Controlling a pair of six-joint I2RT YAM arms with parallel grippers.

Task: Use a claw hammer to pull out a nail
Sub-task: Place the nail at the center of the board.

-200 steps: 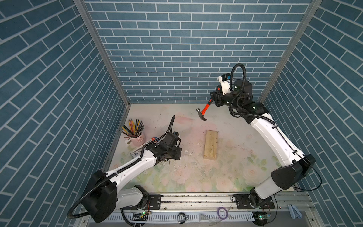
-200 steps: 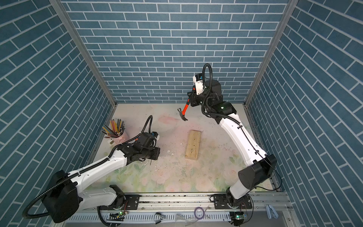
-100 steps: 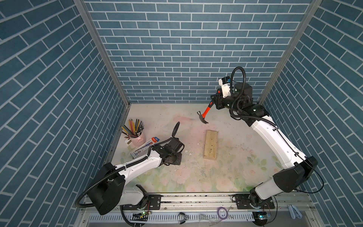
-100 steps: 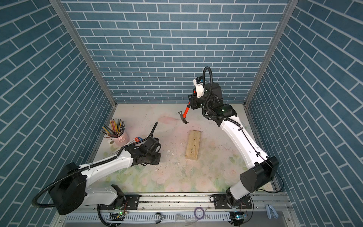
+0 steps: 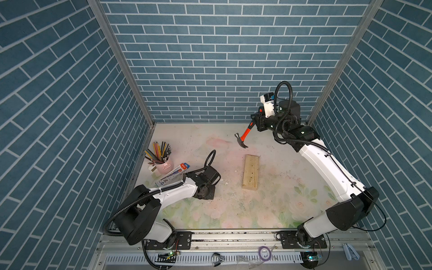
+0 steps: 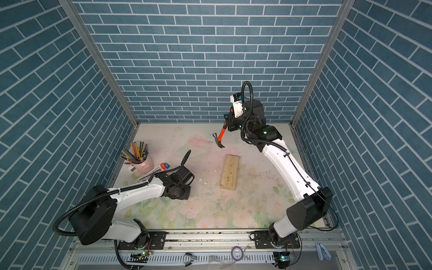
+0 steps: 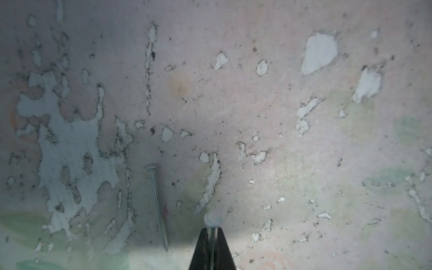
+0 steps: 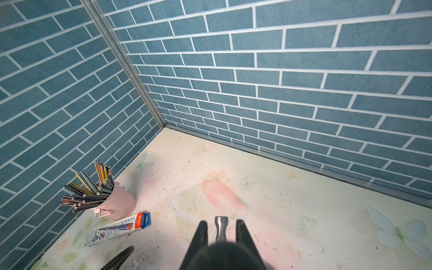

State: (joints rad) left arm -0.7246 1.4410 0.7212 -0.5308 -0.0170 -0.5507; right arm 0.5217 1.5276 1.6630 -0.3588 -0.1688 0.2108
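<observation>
Left of the left end effector (image 7: 212, 231), a pink metal cup (image 5: 164, 166) bristles with coloured pencils (image 5: 158, 150); a flat printed carton (image 5: 173, 176) lies beside it. That end effector's black tips pinch a thin steel nail (image 7: 211, 219). A loose nail (image 7: 156, 205) lies just beside them on the flaking floral worktop (image 5: 268, 210). Further right, a pale wooden plank (image 5: 251, 171) lies flat. The right end effector (image 5: 254, 119) clamps the claw hammer (image 5: 245, 135) by its black handle end, with the steel head hanging below, clear of the plank.
</observation>
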